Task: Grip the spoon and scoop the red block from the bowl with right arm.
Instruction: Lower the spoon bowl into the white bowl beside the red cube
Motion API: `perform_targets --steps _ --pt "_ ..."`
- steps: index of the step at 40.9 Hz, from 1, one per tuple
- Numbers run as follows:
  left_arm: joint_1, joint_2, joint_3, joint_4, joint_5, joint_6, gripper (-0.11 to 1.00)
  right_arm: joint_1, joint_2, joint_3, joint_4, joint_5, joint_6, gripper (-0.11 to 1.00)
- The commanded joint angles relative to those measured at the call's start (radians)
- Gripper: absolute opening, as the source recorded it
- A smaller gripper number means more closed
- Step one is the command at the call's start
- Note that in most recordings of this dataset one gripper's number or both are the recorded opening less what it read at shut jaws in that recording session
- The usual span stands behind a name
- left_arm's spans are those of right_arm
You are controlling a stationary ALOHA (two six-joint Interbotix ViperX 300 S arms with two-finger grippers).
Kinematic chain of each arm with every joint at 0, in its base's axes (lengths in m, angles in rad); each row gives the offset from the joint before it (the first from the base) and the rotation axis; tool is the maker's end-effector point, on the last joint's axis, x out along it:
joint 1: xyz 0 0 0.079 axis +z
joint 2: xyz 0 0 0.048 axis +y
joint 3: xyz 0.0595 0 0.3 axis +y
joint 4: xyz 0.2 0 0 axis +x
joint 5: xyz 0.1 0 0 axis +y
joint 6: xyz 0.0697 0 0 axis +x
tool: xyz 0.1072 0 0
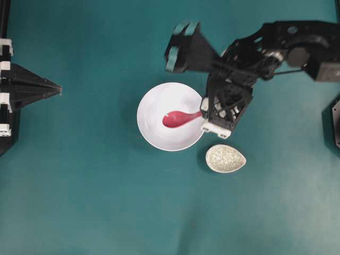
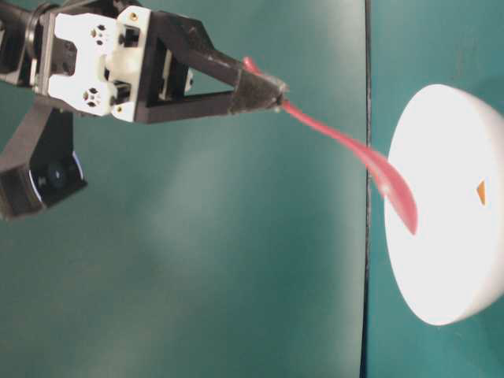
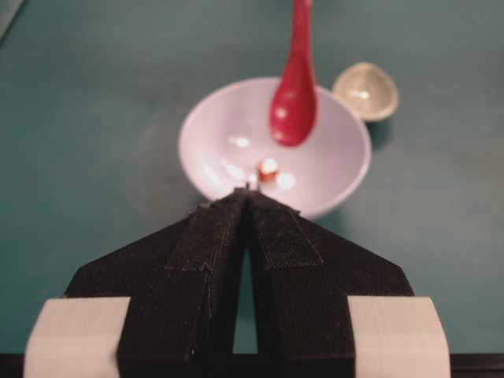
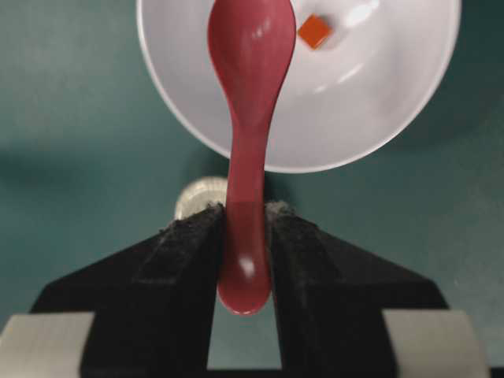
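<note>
The right arm's jaws [image 4: 246, 236] are clamped on the handle of the spoon [image 4: 248, 118], near its end, with a short stub of handle poking out behind the fingertips; the spoon slopes down and away from them, and its oval scoop hangs over the inside of the bowl [image 1: 154, 109], above the floor of it rather than resting there as far as I can tell; the red block [image 4: 315, 31] sits on the bowl's bottom just beside the scoop, apart from it; the bowl stands on the green counter [image 1: 79, 186], and the little speckled dish [image 1: 226, 158] lies just beside its rim, on the right arm's side; across the counter the left arm's jaws [image 3: 248, 197] are pressed together with nothing between them, pointing towards the bowl from well back.
</note>
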Motion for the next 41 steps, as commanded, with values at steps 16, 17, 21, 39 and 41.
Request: perform_targets --steps 16,17,21,39,41 --pt "0.026 0.008 -0.026 0.002 -0.005 0.003 0.0 0.025 0.058 -0.044 -0.055 0.089 0.003 0.26" --pt "0.026 0.009 -0.026 0.003 -0.005 0.003 0.0 0.026 0.06 -0.046 -0.061 0.089 0.003 0.26" --pt "0.026 0.009 -0.026 0.003 -0.006 0.003 0.0 0.026 0.072 -0.046 -0.087 0.089 0.002 0.26" --pt "0.026 0.008 -0.026 0.003 -0.005 0.003 0.0 0.026 0.118 -0.052 -0.137 0.066 -0.009 0.26" --pt "0.026 0.008 -0.026 0.003 -0.005 0.002 0.0 0.026 0.121 -0.052 -0.137 0.051 -0.009 0.26"
